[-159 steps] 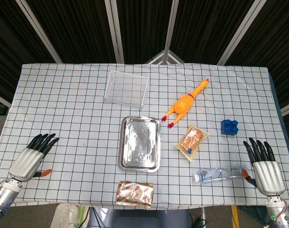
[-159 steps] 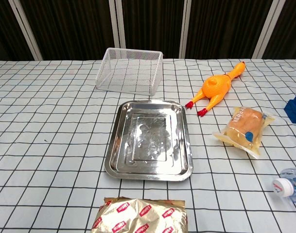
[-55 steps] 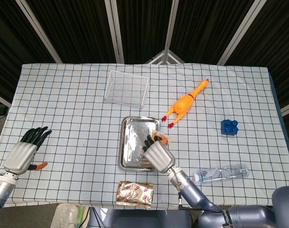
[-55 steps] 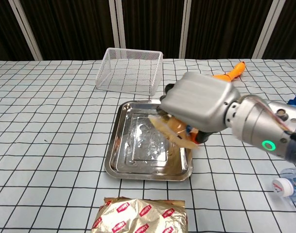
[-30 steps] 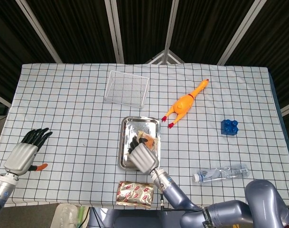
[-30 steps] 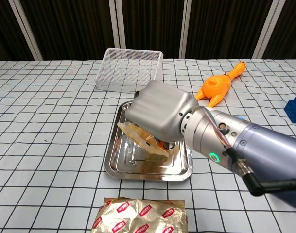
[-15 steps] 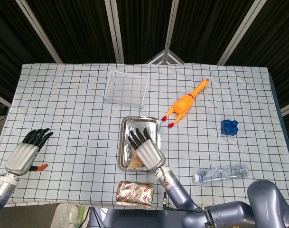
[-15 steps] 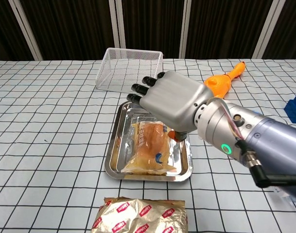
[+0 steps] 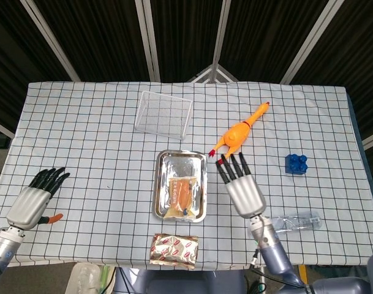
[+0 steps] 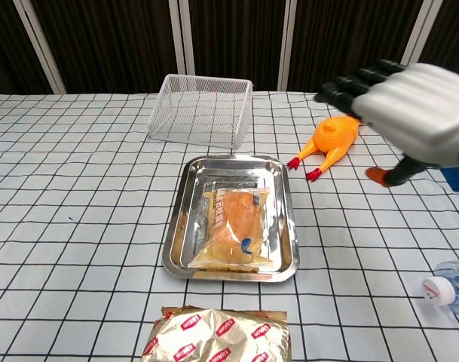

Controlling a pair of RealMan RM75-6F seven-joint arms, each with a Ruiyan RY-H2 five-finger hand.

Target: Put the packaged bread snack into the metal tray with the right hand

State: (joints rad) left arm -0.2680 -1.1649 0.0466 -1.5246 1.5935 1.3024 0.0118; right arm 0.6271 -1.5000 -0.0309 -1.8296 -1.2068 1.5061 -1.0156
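The packaged bread snack (image 9: pixel 180 196) (image 10: pixel 234 228), a clear bag with an orange-brown loaf, lies flat inside the metal tray (image 9: pixel 163 161) (image 10: pixel 179 204) at the table's middle. My right hand (image 9: pixel 241 185) (image 10: pixel 408 107) hovers to the right of the tray, fingers spread and pointing away, holding nothing. My left hand (image 9: pixel 33 199) hovers near the front left edge of the table, fingers apart and empty; the chest view does not show it.
A white wire basket (image 9: pixel 164 113) (image 10: pixel 200 110) stands behind the tray. A rubber chicken (image 9: pixel 238 133) (image 10: pixel 334 138) lies at the right, with blue blocks (image 9: pixel 296 164) further right. A water bottle (image 9: pixel 294 222) (image 10: pixel 451 286) and a gold snack bag (image 9: pixel 174 250) (image 10: pixel 218 335) lie near the front edge.
My right hand has let go of the bread snack, lifted off the tray and drawn away to the right. The snack now lies uncovered in the tray. The left hand has hardly moved.
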